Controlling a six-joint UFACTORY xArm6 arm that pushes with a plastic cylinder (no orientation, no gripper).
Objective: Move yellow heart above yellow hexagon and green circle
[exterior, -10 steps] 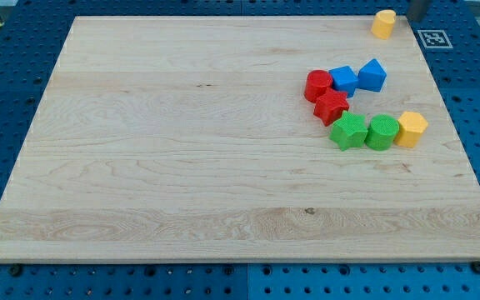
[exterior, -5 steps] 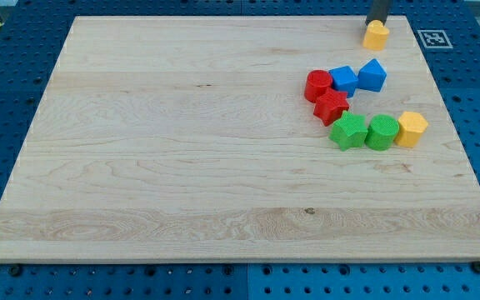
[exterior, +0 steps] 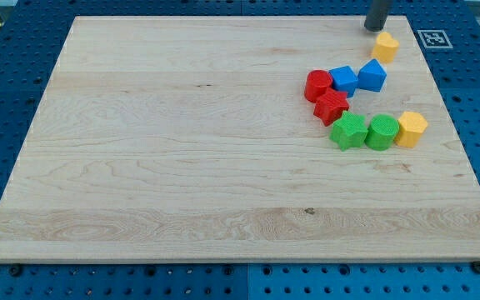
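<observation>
The yellow heart (exterior: pixel 385 44) lies near the board's top right, just above the blue blocks. My tip (exterior: pixel 375 27) stands just up and left of it, close to or touching its upper left edge. The yellow hexagon (exterior: pixel 412 128) sits at the right end of a row, with the green circle (exterior: pixel 382 132) touching its left side. The heart is well above this row, slightly left of the hexagon.
A green star (exterior: pixel 348 132) sits left of the green circle. A red star (exterior: pixel 332 107), a red block (exterior: pixel 317 85) and two blue blocks (exterior: pixel 343 80) (exterior: pixel 372 75) cluster between the heart and the row. A marker tag (exterior: pixel 434 38) lies off the wooden board (exterior: pixel 182 142) at top right.
The rod came from the top right corner to the heart's upper left. The yellow heart slid down the view, from the board's top edge to just above the blue blocks.
</observation>
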